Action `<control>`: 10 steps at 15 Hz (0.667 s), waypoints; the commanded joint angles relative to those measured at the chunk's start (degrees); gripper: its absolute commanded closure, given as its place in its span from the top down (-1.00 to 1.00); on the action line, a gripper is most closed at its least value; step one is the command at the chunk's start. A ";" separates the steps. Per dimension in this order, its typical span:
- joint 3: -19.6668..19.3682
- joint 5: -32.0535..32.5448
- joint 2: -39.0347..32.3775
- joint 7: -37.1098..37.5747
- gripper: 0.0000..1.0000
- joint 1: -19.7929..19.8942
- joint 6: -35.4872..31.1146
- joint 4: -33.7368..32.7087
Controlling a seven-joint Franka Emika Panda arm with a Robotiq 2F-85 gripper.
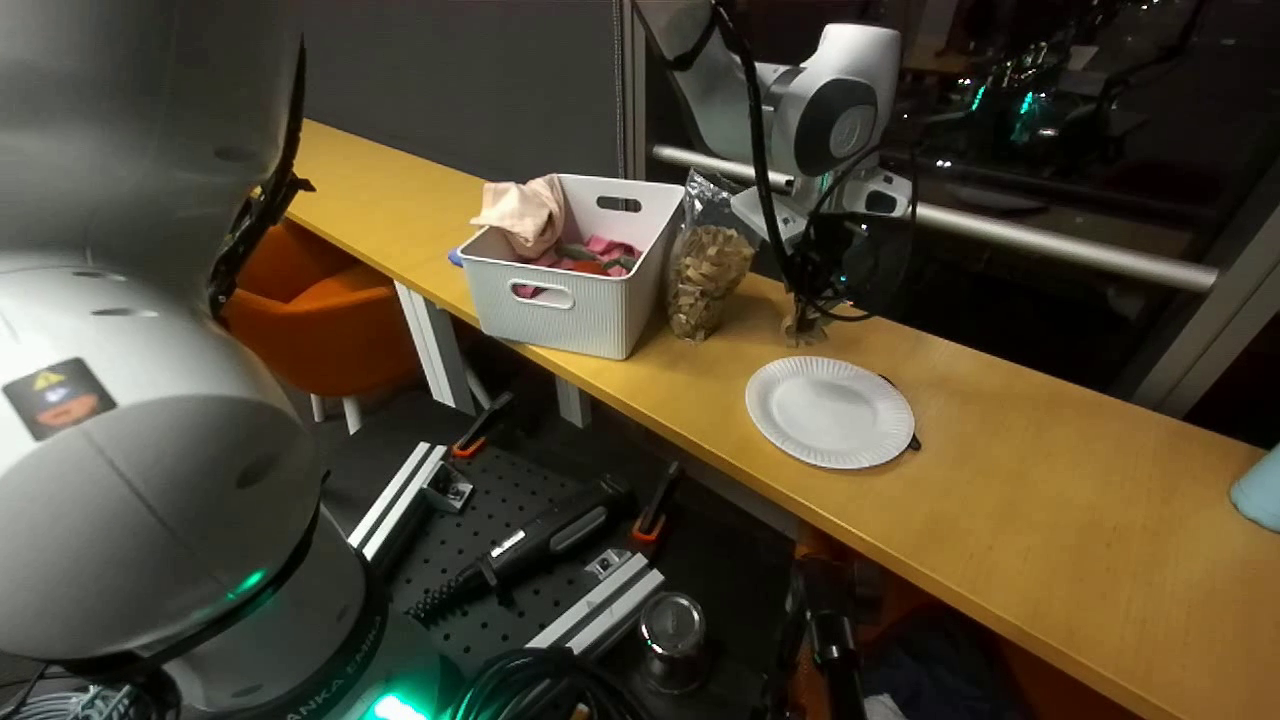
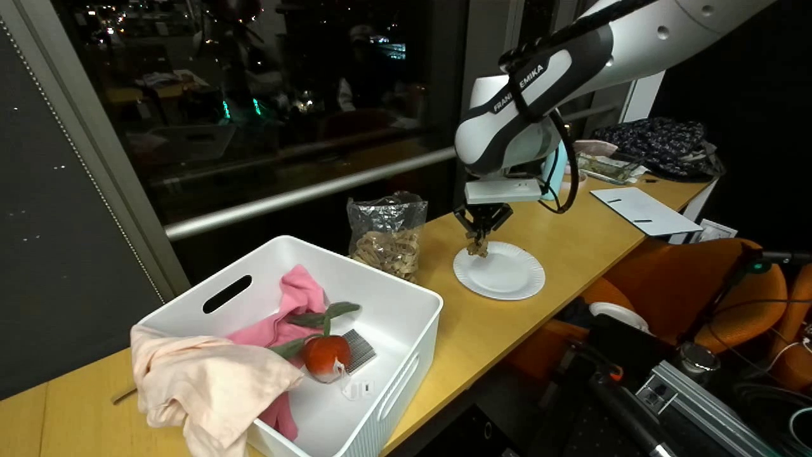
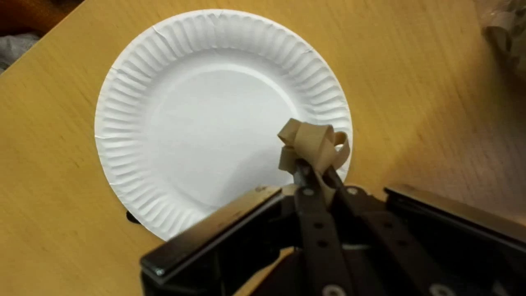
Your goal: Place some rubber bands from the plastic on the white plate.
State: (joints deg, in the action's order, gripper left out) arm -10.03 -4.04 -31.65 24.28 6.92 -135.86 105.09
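Several rubber bands (image 3: 314,139) are clenched between the jaws of the gripper (image 3: 317,170), near the rim of the white plate (image 3: 213,119). Recommended: centre them above the plate, lower close, then release gently.

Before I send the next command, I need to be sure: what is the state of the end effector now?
End effector: closed, holding a small bunch of rubber bands.

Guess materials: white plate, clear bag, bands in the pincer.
White plate: likely matte paper or card, judging by its crimped, creased rim.
Clear bag: probably thin glossy plastic film; see-through, crinkled, with highlights.
Bands in the pincer: seemingly dull tan rubber; flat strips curling into loops.
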 commanded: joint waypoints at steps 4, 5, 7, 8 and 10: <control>-2.40 0.10 -3.32 5.92 -0.97 -1.35 5.53 -3.94; -3.30 0.44 -3.49 8.51 -0.97 -1.87 6.21 -4.18; -4.51 1.06 -3.96 12.35 -0.97 -2.63 7.95 -5.00; -5.27 1.61 -4.05 14.85 -0.97 -3.18 8.76 -5.24; -6.11 2.20 -4.30 18.68 -0.97 -3.66 10.19 -5.96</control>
State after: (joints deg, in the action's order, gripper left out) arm -14.08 -3.47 -35.04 37.11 4.90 -128.86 101.50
